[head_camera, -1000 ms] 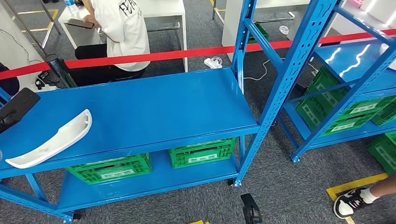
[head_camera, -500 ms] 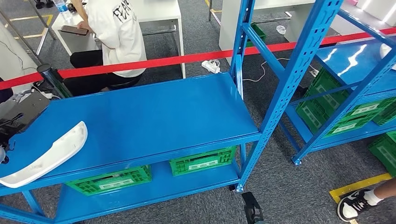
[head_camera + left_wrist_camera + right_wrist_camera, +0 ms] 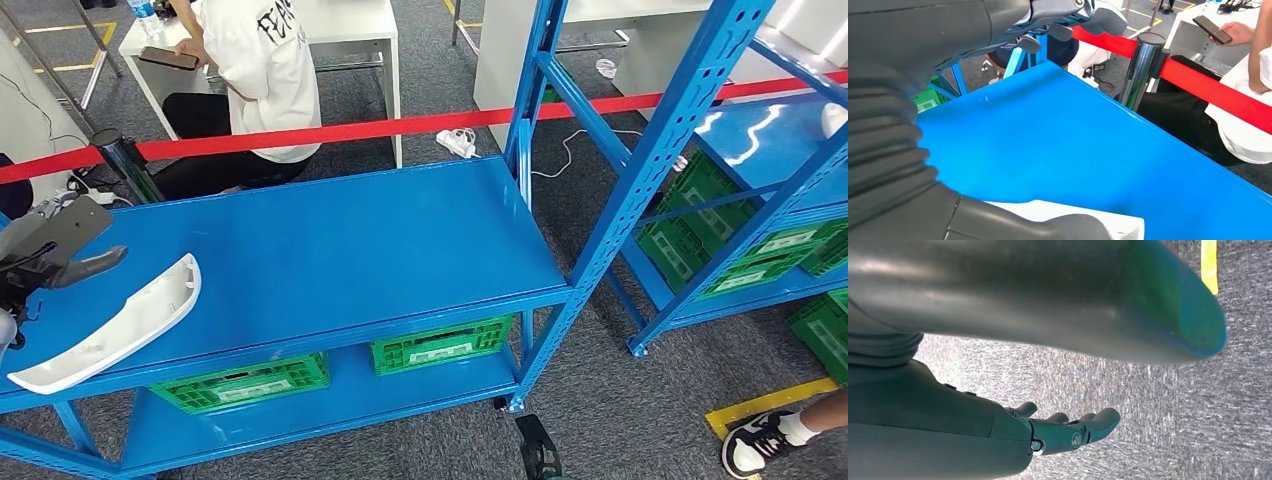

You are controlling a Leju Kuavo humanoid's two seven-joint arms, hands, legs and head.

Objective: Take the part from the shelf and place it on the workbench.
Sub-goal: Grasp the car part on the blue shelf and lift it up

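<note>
A long white curved part (image 3: 110,325) lies on the blue shelf (image 3: 330,250) near its left front edge. My left hand (image 3: 48,250) hovers at the shelf's left end, just behind and to the left of the part, holding nothing. Its fingers are spread, and the thumb (image 3: 92,264) points toward the part's far right end. In the left wrist view the thumb (image 3: 1038,225) lies over the white part (image 3: 1120,226), with the other fingers (image 3: 1068,15) raised above the shelf. My right hand (image 3: 1068,432) hangs over grey carpet, its fingers loosely apart and holding nothing.
Green crates (image 3: 240,380) sit on the lower shelf. A red barrier tape (image 3: 330,130) runs behind the shelf, and a person (image 3: 250,70) sits at a white table beyond it. A second blue shelf (image 3: 760,140) stands to the right. Someone's shoe (image 3: 752,442) is at bottom right.
The camera has shifted slightly. My left hand has risen at the shelf's left end and its thumb now reaches toward the white part. The part has not moved.
</note>
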